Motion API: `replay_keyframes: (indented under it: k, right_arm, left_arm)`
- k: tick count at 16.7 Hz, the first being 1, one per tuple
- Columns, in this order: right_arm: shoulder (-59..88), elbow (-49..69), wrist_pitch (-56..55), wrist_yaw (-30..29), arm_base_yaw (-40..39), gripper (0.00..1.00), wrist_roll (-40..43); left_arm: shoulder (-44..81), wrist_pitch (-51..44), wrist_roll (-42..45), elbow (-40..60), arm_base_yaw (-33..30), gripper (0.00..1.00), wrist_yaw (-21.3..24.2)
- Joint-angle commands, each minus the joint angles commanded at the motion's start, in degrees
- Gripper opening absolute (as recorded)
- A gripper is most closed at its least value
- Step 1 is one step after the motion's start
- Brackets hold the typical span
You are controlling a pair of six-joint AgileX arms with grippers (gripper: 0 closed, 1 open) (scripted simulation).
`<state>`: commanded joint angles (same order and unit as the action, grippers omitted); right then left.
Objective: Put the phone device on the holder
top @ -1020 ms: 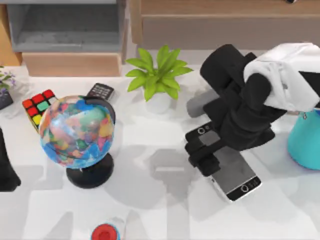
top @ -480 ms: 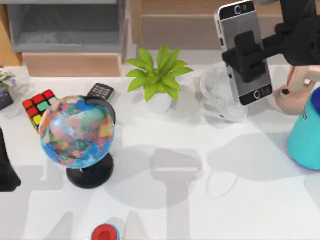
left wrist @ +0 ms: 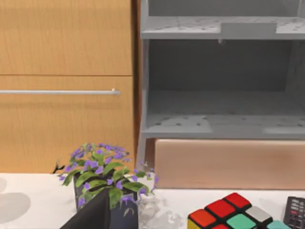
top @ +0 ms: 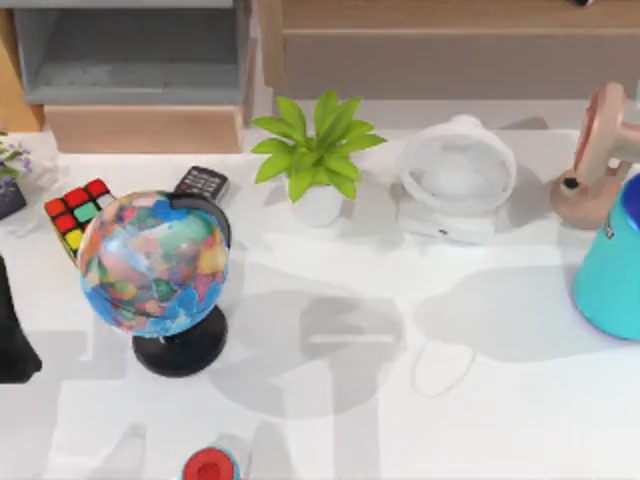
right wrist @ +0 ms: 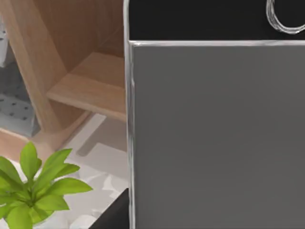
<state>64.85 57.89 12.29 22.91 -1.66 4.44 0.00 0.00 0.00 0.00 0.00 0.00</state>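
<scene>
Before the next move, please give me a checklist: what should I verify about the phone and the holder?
1. Phone device in the right wrist view, close to the camera: ok.
2. Grip on it secure: cannot tell.
3. White holder upright on the table, nothing resting on it: ok.
4. Neighbours stand apart from the holder, green plant on one side, pink object on the other: ok.
5. Phone lined up over the holder: cannot tell.
</scene>
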Motion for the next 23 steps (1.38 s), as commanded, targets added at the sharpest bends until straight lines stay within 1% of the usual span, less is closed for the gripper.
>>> replay_keyframes:
  k: [7,12,17,23]
  right_arm:
    - [-6.35,-12.11,-8.38,4.88,20.57,0.0,6.53]
    - [-6.43,-21.12,-10.6,6.56,31.02,0.0,9.98]
    - [-5.71,-26.45,-11.01,7.12,36.35,0.0,11.63]
    - [-5.81,-26.72,-10.98,7.13,36.49,0.0,11.6]
  left_arm:
    - [0.0,0.0,0.0,0.0,0.0,1.0,0.0]
    - [0.0,0.0,0.0,0.0,0.0,1.0,0.0]
    - [0.0,0.0,0.0,0.0,0.0,1.0,0.0]
    - [0.0,0.0,0.0,0.0,0.0,1.0,0.0]
